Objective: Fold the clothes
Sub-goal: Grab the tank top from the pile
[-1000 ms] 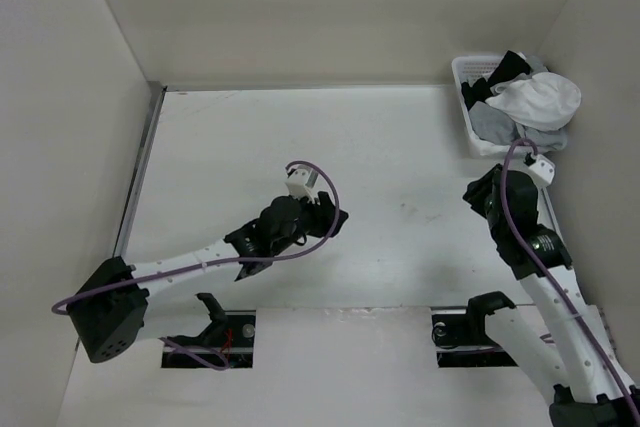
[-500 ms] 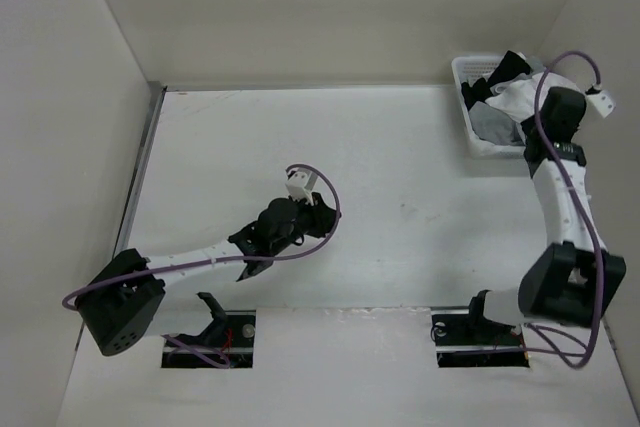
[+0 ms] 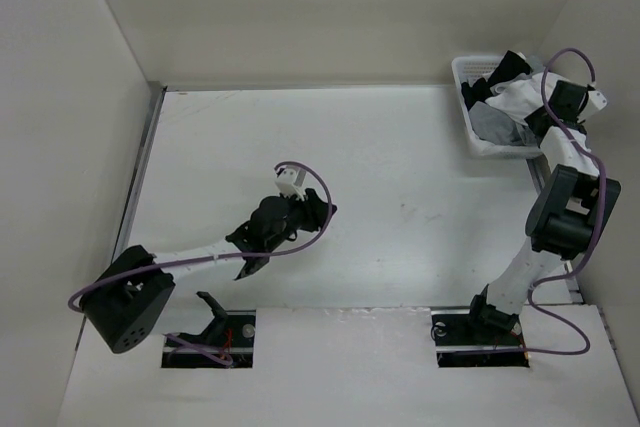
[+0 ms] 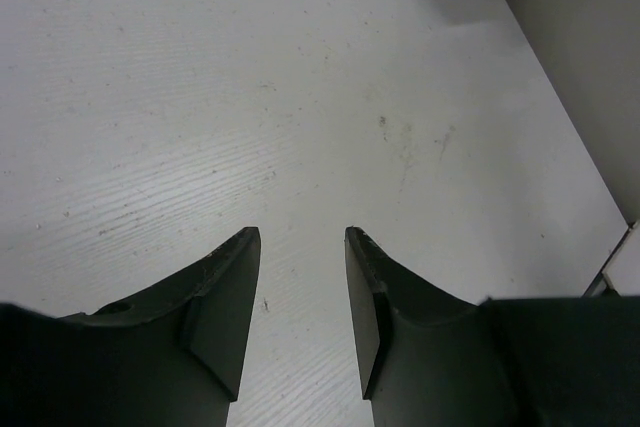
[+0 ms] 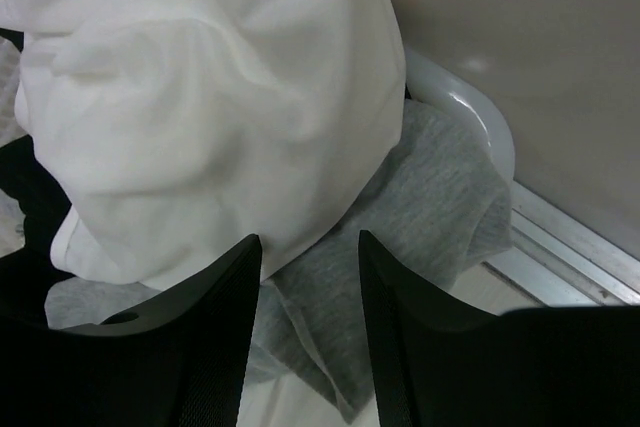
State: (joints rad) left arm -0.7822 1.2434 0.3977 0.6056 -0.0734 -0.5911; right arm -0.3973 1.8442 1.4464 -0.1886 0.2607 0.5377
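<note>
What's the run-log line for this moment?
phase: pick approach | right gripper: open, above plain white thin-fabric garment in white plastic basket | left gripper: open, above white tabletop | fold: not started

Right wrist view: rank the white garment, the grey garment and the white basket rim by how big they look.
1. white garment, filling most of the upper left.
2. grey garment, partly hidden beneath the white one.
3. basket rim, of which only a short curved stretch shows.
All three are close to the camera, so true sizes are unsure.
</note>
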